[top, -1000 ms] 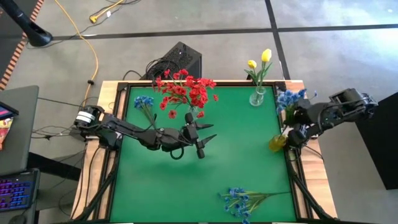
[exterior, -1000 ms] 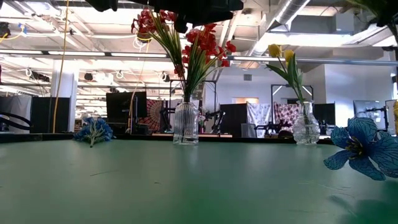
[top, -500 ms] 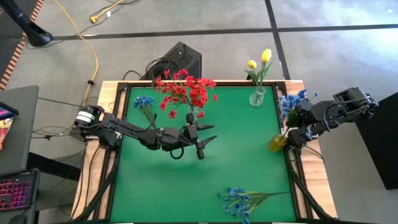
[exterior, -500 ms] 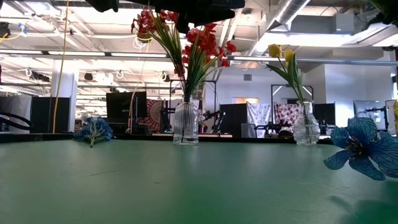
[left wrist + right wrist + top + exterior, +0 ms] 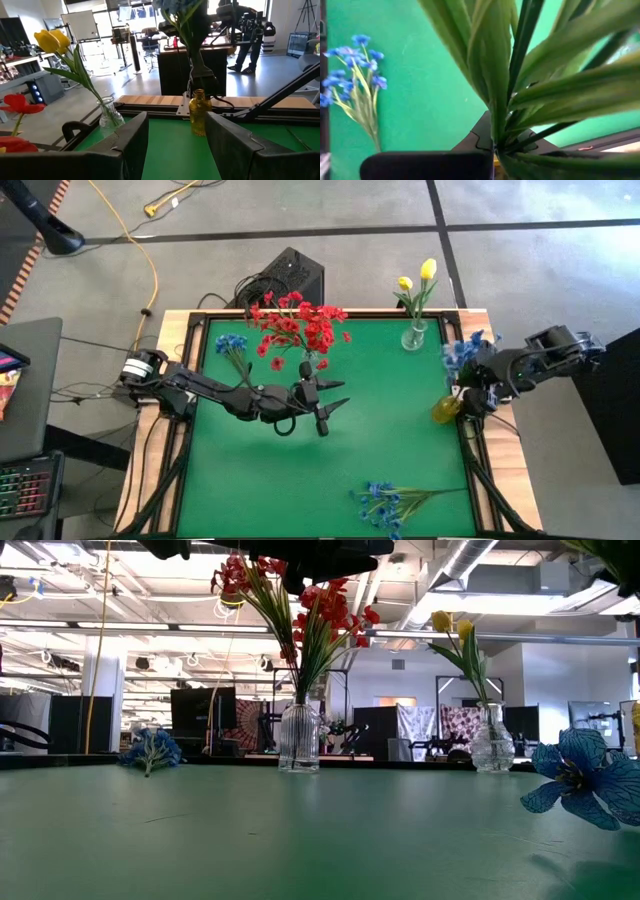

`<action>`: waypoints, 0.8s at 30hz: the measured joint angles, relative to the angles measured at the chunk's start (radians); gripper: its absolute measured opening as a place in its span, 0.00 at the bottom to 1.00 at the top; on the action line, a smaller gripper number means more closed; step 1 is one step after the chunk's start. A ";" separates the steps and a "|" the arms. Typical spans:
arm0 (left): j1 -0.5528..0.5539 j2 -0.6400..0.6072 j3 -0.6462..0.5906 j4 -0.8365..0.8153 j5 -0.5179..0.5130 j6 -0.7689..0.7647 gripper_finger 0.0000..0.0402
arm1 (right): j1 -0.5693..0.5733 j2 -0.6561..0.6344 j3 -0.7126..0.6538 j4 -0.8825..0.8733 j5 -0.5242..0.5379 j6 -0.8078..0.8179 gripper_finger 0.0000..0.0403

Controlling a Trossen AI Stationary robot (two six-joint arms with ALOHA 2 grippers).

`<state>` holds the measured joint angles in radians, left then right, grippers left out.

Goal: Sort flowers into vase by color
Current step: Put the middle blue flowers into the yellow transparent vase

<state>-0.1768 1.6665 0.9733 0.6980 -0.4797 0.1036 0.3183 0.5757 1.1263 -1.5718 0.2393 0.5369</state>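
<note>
i have the right gripper (image 5: 478,376) at the table's right edge, pinched narrow on a blue spray (image 5: 462,347); its stem runs down toward the mouth of the yellow vase (image 5: 445,409), which stands just beside the gripper on the green mat (image 5: 380,430). from overhead i cannot tell whether the stem end is inside the neck.

the left gripper (image 5: 328,402) hangs over the middle of the mat with its fingers part open and nothing between them. the red flowers (image 5: 295,325) stand in a clear vase (image 5: 299,738) just behind it.

the yellow tulips (image 5: 418,276) are in a second clear vase (image 5: 414,335) at the far right edge. one loose blue spray (image 5: 232,346) lies at the far left of the mat, another (image 5: 390,501) at the near edge, well apart from both grippers.

the right wrist view shows what the high view does not: green leaves (image 5: 520,75) fanning up from the closed fingers, filling most of the view, with the near blue spray on the mat beyond.

the left wrist view shows the yellow vase straight ahead between its open fingers (image 5: 132,140), stem and right arm above it, and a person (image 5: 250,30) standing in the room behind.

the low view shows a blue bloom close at its right edge.
</note>
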 joint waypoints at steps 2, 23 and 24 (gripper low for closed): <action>0.000 0.000 0.000 -0.001 0.000 0.000 0.46 | 0.000 0.000 -0.009 0.000 0.004 -0.013 0.11; 0.008 0.000 0.000 -0.002 0.003 -0.007 0.46 | 0.000 0.002 0.063 0.001 0.029 -0.214 0.11; 0.008 0.000 0.000 -0.003 0.003 -0.007 0.46 | 0.000 0.001 0.063 0.001 0.026 -0.214 0.11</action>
<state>-0.1684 1.6669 0.9733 0.6951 -0.4767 0.0963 0.3183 0.5770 1.1892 -1.5711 0.2657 0.3230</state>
